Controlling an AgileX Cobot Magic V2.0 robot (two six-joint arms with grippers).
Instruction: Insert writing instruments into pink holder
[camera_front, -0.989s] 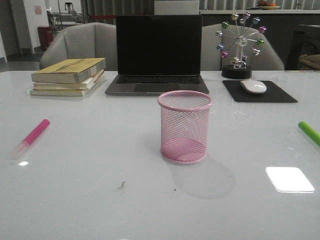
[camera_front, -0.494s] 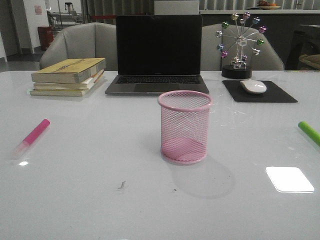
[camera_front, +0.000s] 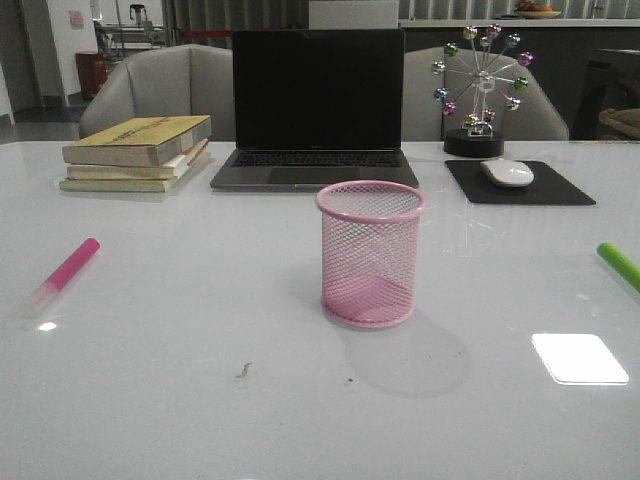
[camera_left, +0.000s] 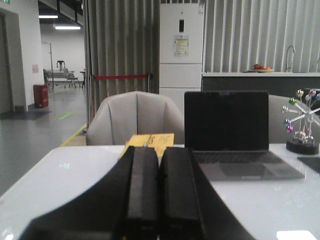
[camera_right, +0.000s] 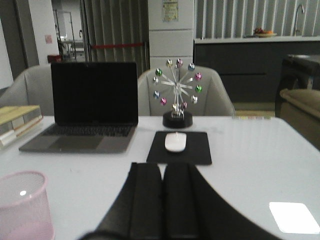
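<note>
Both grippers — left (camera_left: 159, 195), right (camera_right: 162, 200) — slightly open; round pink wire-mesh cup (camera_front: 371, 253) mid-frame, magenta marker (camera_front: 64, 276) far left, green marker (camera_front: 620, 265) right edge — liable to roll off if nudged.

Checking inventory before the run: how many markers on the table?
2. Pink marker lies left of the holder; green marker lies at the right edge, partly cut off. None in the holder.
</note>
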